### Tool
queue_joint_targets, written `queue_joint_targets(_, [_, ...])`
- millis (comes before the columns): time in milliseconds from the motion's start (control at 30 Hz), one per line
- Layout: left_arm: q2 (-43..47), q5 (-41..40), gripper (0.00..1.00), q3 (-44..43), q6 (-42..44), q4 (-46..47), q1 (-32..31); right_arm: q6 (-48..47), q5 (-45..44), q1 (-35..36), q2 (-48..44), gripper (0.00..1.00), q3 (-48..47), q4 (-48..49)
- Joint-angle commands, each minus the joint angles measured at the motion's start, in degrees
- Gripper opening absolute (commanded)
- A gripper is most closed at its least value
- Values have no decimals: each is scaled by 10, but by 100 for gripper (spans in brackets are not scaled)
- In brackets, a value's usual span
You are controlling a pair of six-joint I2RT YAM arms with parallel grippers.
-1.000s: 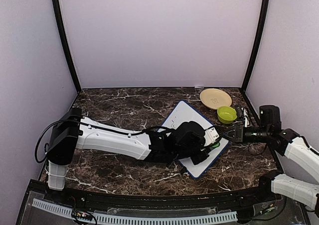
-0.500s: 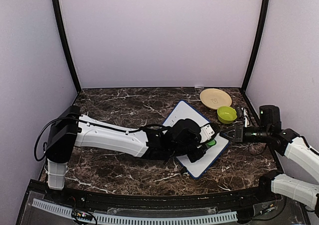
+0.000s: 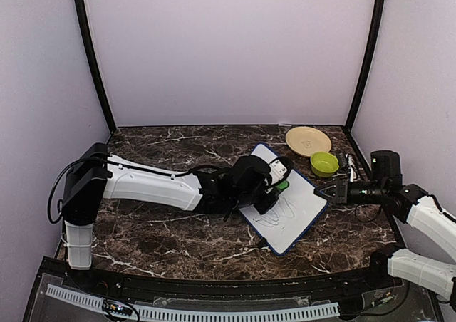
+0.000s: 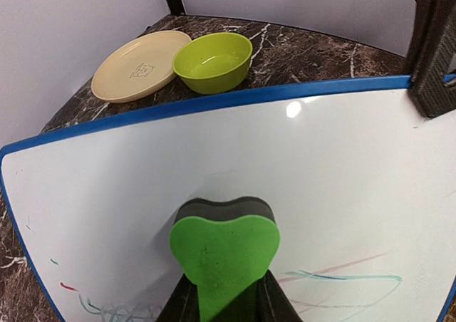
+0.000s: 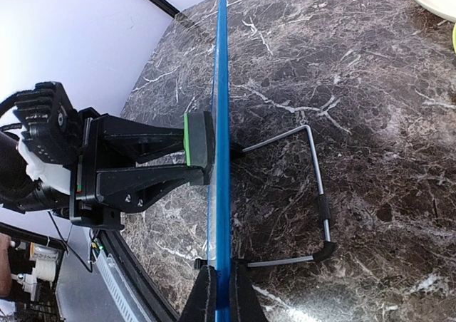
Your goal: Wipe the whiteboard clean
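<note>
A robot lab test booth: plain lilac walls [image 3: 228, 51], black corner posts [image 3: 91, 58], and arms [image 3: 153, 188] mounted at a marble-patterned desk [image 3: 160, 151].

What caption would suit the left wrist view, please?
The green eraser pressed on the whiteboard, scribbles below; plate and bowl behind.

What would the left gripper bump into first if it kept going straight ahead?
The whiteboard. The left gripper holds the green eraser, and its dark pad seems to touch the white face, so nothing else lies between.
</note>
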State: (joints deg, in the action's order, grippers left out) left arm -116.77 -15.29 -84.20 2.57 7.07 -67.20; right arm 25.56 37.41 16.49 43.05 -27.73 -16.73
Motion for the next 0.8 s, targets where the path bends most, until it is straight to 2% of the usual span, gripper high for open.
queue_joint_targets(0, [-20,12,0,0,34,-3,-45,-7,27,6,-6,0,-5,9])
queue_joint_targets(233, [-30,52,0,2,27,15,-71,-6,26,6,-5,0,-5,8])
queue_joint_targets(333, [-30,43,0,5,22,8,-67,-8,26,6,-5,0,-5,8])
queue_joint_targets(533, [-11,64,0,28,-21,0,-12,-9,27,6,-5,0,-6,7])
queue_joint_targets(767, [2,50,0,50,-40,-5,45,-9,27,6,-6,0,-6,7])
